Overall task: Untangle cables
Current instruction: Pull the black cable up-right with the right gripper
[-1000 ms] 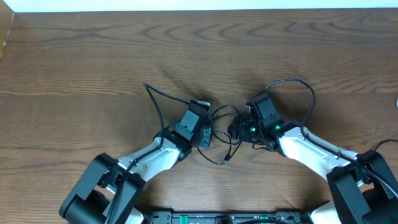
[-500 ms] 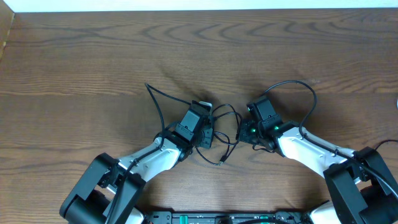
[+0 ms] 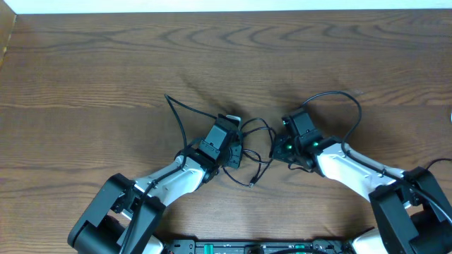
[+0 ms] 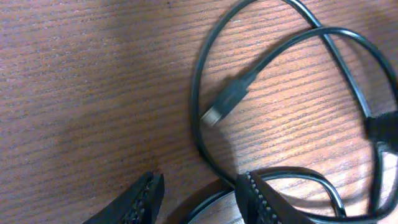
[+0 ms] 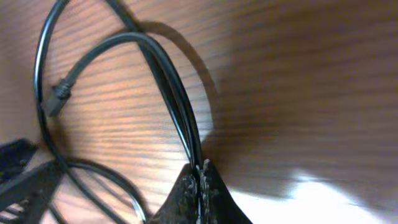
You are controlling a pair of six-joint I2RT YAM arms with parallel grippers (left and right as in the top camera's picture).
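Observation:
The cables [image 3: 256, 128] are thin black cords lying in overlapping loops on the wooden table between my two grippers. One plug end [image 3: 253, 183] lies toward the front. My left gripper [image 3: 236, 139] stands open; in its wrist view the gripper [image 4: 199, 182] straddles a cable strand [image 4: 292, 175] without clamping it. A small plug [image 4: 225, 102] lies inside a loop just ahead. My right gripper [image 3: 275, 147] is shut. In the right wrist view the gripper [image 5: 200, 168] pinches a black cable [image 5: 168, 81], two strands running into the tips. Another plug [image 5: 57, 98] lies to the left.
Thicker black wires arch off each arm, one by the left arm [image 3: 176, 109] and one by the right arm [image 3: 349, 102]. The brown wooden table [image 3: 106, 63] stretches back to a white far edge [image 3: 226, 5].
My right gripper has shut on the black cable and shifted slightly right, drawing the loop with it. The front plug end slid a little left. The left gripper has stayed put.

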